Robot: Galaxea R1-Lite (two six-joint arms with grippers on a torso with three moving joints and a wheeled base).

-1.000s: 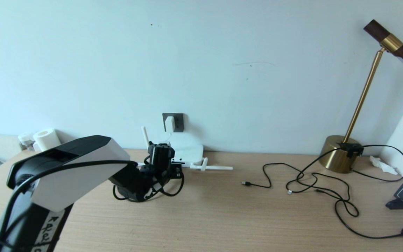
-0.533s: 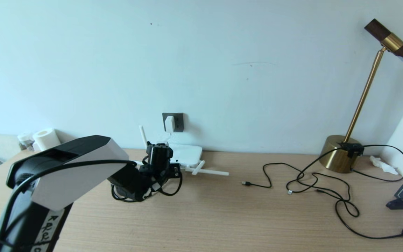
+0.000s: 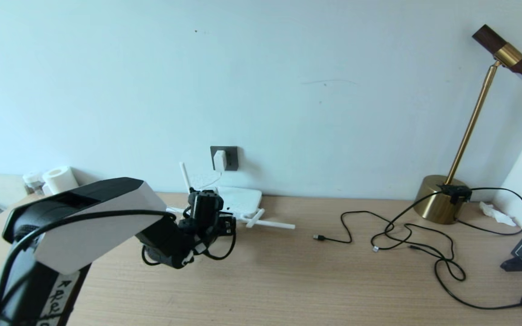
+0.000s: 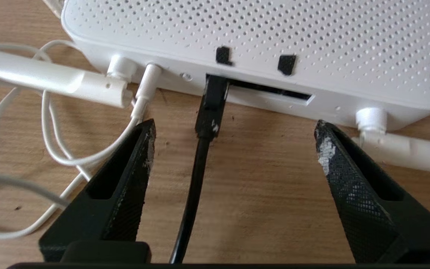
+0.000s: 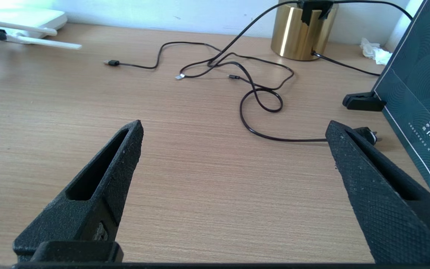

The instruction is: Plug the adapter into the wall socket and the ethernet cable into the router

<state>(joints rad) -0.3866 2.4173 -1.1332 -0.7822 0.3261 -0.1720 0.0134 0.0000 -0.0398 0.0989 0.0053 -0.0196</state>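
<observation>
While left gripper [image 4: 233, 129] sits low at router's [image 4: 312, 41] near edge, fingers spread wide, holding nothing. Ethernet cable [image 4: 200, 149] runs between fingers, plug end inside router port. Adapter [image 3: 219, 160] sits in wall socket [image 3: 230, 157], just above router. Right gripper [image 5: 233, 129] wide too, over bare table [image 5: 185, 179], right side.

On the wooden desk [image 3: 288, 280] we find a brass desk lamp [image 3: 442, 199] standing at the far right against the pale wall [image 3: 288, 68]. Thin black cables [image 3: 406, 235] lie looped in front of its base, ending in small plugs. A dark green box [image 5: 416, 97] stands at the right edge. A paper roll [image 3: 59, 179] sits at the far left, near the wall.
</observation>
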